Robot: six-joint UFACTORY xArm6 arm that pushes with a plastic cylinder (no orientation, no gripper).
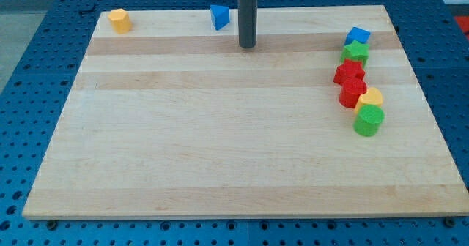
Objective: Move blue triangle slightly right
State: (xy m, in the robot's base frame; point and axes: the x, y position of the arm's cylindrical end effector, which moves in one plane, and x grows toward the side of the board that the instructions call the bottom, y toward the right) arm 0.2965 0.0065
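The blue triangle [219, 17] stands near the board's top edge, left of centre. My tip [247, 45] is the lower end of the dark rod, resting on the board just right of and slightly below the blue triangle, with a small gap between them. The rod is my gripper.
A yellow block [119, 20] sits at the top left corner. Along the right side runs a column of blocks: a blue cube [357, 36], a green star [355, 53], a red star [349, 74], a red block [352, 94], a yellow block [371, 97] and a green cylinder [368, 120]. The wooden board [220, 143] lies on a blue pegboard table.
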